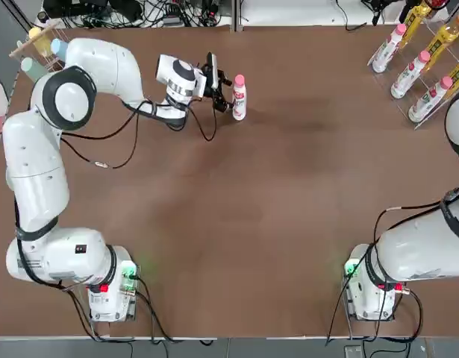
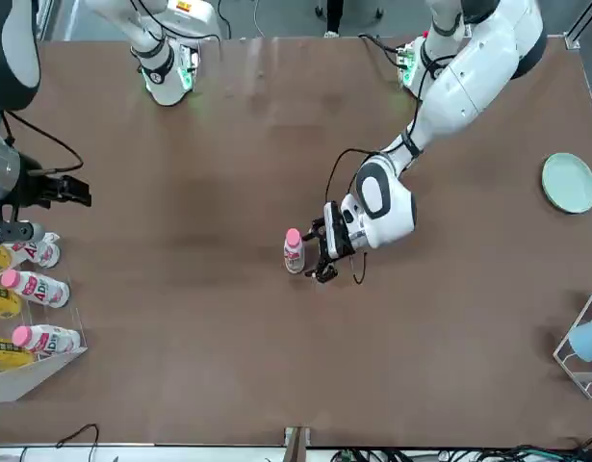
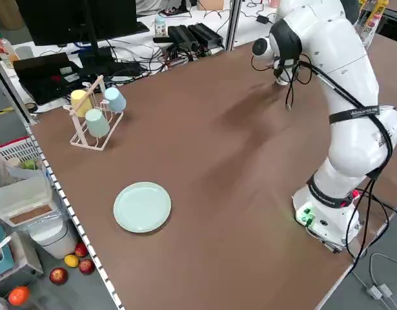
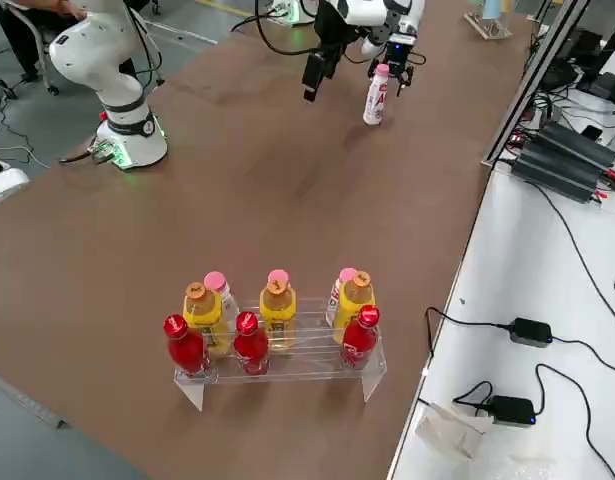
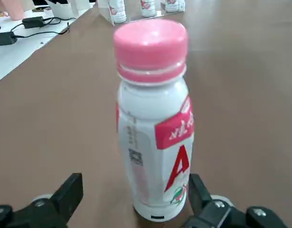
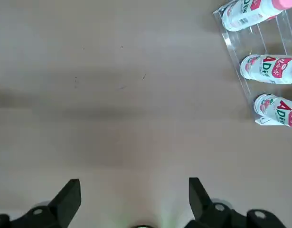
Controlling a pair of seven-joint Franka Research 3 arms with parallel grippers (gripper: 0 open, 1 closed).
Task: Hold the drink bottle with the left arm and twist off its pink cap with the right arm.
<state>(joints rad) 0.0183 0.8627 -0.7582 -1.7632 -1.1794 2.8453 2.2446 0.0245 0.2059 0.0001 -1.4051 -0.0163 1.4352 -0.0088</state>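
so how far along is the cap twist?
Early. Done: the left tool has reached the drink bottle, fingers open on either side, not yet clamped. In hand: the grasp. Left: the pink cap is still on, and the right tool hangs open over bare table near the racked bottles.

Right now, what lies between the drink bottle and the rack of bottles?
Only bare brown table; the top view shows nothing between the drink bottle and the rack of bottles.
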